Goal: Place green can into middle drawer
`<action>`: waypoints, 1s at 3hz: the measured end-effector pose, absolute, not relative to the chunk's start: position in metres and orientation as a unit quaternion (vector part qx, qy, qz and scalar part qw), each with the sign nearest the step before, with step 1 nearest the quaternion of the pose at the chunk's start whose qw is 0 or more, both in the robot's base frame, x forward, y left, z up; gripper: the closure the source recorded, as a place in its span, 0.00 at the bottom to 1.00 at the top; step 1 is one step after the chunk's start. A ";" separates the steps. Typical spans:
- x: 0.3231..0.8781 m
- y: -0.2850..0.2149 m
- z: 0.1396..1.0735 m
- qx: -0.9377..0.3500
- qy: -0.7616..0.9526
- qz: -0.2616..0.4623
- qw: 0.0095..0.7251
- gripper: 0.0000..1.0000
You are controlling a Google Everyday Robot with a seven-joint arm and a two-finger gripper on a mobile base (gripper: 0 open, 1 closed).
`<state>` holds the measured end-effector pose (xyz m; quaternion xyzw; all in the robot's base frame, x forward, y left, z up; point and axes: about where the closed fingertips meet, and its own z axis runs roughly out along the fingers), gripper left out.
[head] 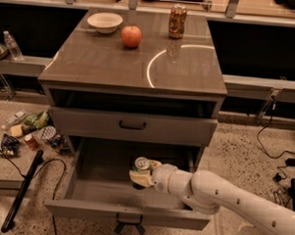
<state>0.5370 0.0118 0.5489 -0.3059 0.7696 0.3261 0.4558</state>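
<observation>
Gripper (143, 174) hangs inside the open middle drawer (128, 214), its pale fingers closed around the upright green can (141, 164), whose silver lid shows. Bare drawer floor spreads to its left, and the front panel lies just nearer the camera. From the right, the white arm (222, 196) reaches in low over the drawer's front corner.

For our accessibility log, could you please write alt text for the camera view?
The tool of a white robot arm grips the green can upright inside the open middle drawer of a grey cabinet. On its top stand a bowl, an apple and a taller orange-brown can.
</observation>
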 end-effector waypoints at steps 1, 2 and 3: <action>0.544 0.025 0.513 -0.320 0.764 0.327 0.455 1.00; 0.562 0.045 0.477 -0.366 0.743 0.322 0.458 1.00; 0.573 0.067 0.451 -0.409 0.723 0.328 0.449 0.96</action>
